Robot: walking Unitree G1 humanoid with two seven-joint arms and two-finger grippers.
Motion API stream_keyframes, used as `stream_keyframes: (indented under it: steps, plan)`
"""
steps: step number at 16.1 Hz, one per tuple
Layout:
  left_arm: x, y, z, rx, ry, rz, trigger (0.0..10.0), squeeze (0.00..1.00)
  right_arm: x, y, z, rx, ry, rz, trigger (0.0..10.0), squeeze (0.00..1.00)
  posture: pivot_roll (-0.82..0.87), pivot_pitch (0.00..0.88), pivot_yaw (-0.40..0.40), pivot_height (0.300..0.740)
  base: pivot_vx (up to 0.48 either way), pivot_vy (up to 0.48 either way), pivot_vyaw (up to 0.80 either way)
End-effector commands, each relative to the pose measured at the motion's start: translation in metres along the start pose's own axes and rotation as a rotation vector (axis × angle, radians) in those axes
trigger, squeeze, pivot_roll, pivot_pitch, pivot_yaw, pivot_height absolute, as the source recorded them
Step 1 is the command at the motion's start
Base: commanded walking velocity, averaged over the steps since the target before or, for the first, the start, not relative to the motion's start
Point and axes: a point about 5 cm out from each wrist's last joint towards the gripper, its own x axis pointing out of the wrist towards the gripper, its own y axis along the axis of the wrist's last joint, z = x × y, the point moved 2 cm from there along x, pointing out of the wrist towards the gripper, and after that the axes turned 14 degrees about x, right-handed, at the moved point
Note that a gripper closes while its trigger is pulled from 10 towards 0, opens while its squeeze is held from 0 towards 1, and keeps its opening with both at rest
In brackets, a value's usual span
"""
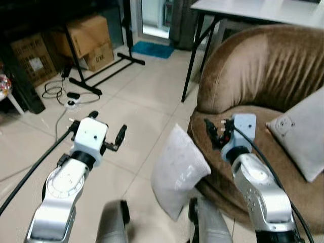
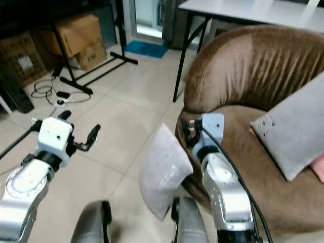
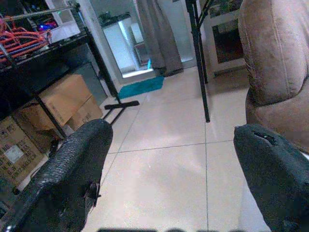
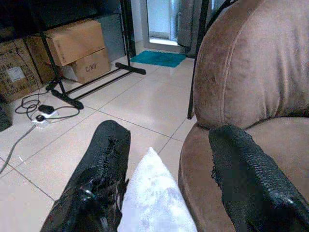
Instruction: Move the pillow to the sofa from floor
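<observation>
Pillow [image 1: 177, 169]: pale grey, standing on edge on the tiled floor [image 1: 136, 109], leaning against the near-left front of the brown sofa [image 1: 263, 76]; not yet lifted. Right gripper [image 1: 216, 132]: fingers spread wide, hovering above and to the right of the pillow's top corner, holding nothing. Left gripper [image 1: 107, 130]: fingers wide apart, empty, over bare floor left of the pillow. Risk, judged: a pinch on the soft corner alone may slip and drop it. Sofa seat holds a second grey cushion [image 1: 298, 131], far right. Cardboard boxes [image 1: 86, 38], far left, closed; contents unseen.
</observation>
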Motion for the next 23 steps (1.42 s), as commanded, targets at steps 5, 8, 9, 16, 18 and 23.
stream_keyframes:
  steps: [5,8,9,16,18,23]
  plan:
    - [0.0016,0.0012,-0.0029,-0.015,0.005,0.008,10.0,0.00,0.0012,0.0040,-0.0006,-0.015,0.003,0.013,10.0,0.00,-0.12,0.000,-0.005,0.490,0.000,0.000,0.00]
    - [0.0018,0.0026,-0.0029,-0.022,0.003,0.015,10.0,0.00,0.0013,0.0040,-0.0006,-0.015,0.002,0.014,10.0,0.00,-0.12,0.000,-0.005,0.490,0.000,0.000,0.00]
    - [0.0019,0.0028,-0.0029,-0.024,0.004,0.018,10.0,0.00,0.0014,0.0039,-0.0005,-0.017,0.003,0.014,10.0,0.00,-0.12,0.000,-0.007,0.490,0.251,0.000,0.00]
    - [0.0014,0.0027,-0.0042,-0.027,0.011,0.021,10.0,0.00,0.0025,0.0033,-0.0005,-0.025,0.005,0.013,10.0,0.00,-0.12,0.000,-0.013,0.490,0.264,0.000,0.00]
    - [0.0014,0.0027,-0.0044,-0.027,0.012,0.022,10.0,0.00,0.0026,0.0030,-0.0004,-0.028,0.006,0.011,10.0,0.00,-0.12,0.000,-0.013,0.490,0.266,0.000,0.00]
    - [0.0015,0.0025,-0.0045,-0.028,0.013,0.021,10.0,0.00,0.0029,0.0021,-0.0004,-0.030,0.006,0.008,10.0,0.00,-0.12,0.000,-0.014,0.490,0.269,0.000,0.00]
